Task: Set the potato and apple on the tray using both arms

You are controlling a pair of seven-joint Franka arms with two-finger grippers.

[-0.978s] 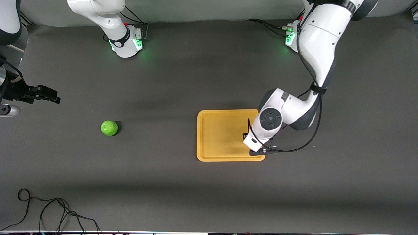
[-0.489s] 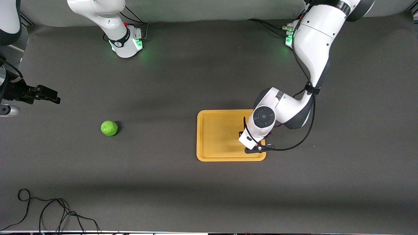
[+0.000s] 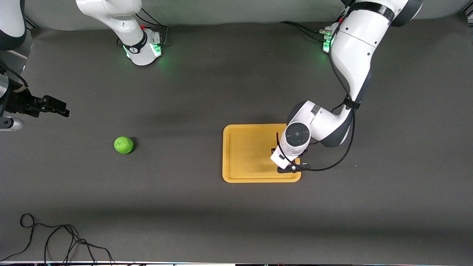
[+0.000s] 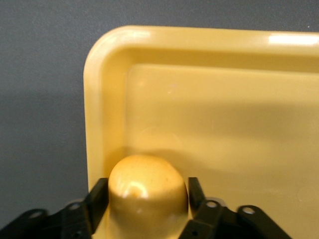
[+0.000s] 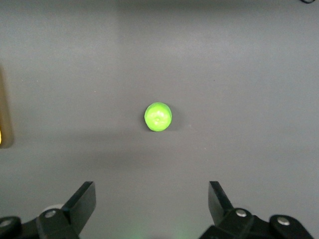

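One item is being delivered: left gripper (image 4: 147, 209) over the tray (image 3: 244, 155), fingers flanking the potato (image 4: 147, 186); grasp or release, cannot tell. Apple (image 3: 123, 145) sits on table near right arm's end; right gripper (image 5: 152, 209) gapes wide above it, descent due next.

Layout of the table: the tray (image 3: 251, 153) lies toward the left arm's end, with the potato (image 4: 147, 191) on its floor close to a corner of the rim, between the fingers of the left gripper (image 4: 147, 209). The apple (image 3: 123, 145) rests on the table well apart from the tray, toward the right arm's end. The right gripper (image 3: 48, 105) hangs over that end of the table, apart from the apple.
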